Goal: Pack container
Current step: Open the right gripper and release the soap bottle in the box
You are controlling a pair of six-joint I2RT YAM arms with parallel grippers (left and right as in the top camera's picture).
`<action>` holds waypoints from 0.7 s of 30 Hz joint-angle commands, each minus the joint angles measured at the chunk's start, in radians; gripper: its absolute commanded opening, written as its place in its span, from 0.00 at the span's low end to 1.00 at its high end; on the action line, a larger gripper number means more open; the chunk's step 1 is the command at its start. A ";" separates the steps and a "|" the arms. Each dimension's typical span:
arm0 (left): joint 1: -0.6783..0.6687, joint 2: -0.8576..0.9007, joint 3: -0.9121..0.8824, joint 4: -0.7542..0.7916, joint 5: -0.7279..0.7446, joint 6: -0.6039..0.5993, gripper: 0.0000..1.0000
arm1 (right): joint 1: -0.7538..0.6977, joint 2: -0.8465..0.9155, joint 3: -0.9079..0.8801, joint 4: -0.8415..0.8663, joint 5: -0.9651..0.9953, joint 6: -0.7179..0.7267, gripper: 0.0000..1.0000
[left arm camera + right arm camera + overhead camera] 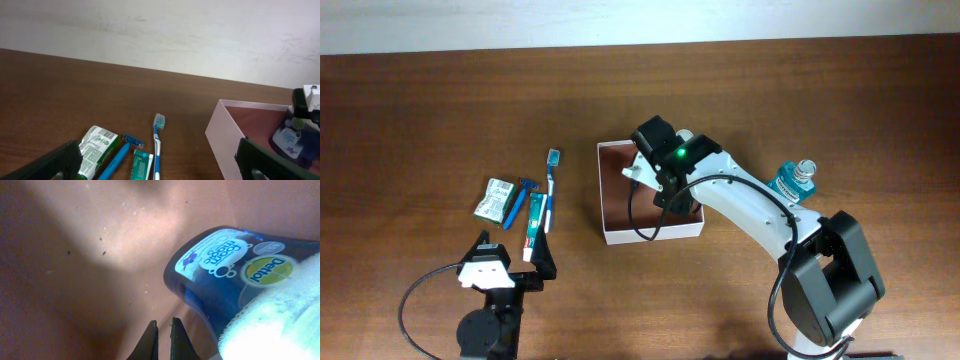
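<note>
Found the container (650,236) mid-table, open face up, square and so without a long axis, edges slightly skewed to the table's. Held one Dettol bottle (225,275) only, the right gripper (164,330) clenched empty beside it. Left outside: mouthwash bottle (797,180) beside the right arm; green packet (497,198), razor (520,205), toothbrush (550,190), toothpaste (534,232), near the spread-open left gripper (513,260).

light=even, bright; right wrist=blurred close-up; container (100,235) floor half shadowed

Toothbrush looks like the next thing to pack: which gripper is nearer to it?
Left. The left gripper stands open beside the handle end of the toothbrush; the right gripper is down inside the container, farther away.
</note>
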 commanded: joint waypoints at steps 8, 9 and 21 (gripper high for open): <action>0.002 -0.009 -0.006 0.002 -0.007 0.016 0.99 | -0.001 0.009 -0.004 0.039 0.032 0.052 0.04; 0.002 -0.009 -0.006 0.001 -0.007 0.016 0.99 | -0.001 0.009 -0.004 0.044 0.042 0.063 0.04; 0.002 -0.009 -0.006 0.001 -0.007 0.016 0.99 | -0.001 0.009 -0.004 0.036 0.026 0.097 0.04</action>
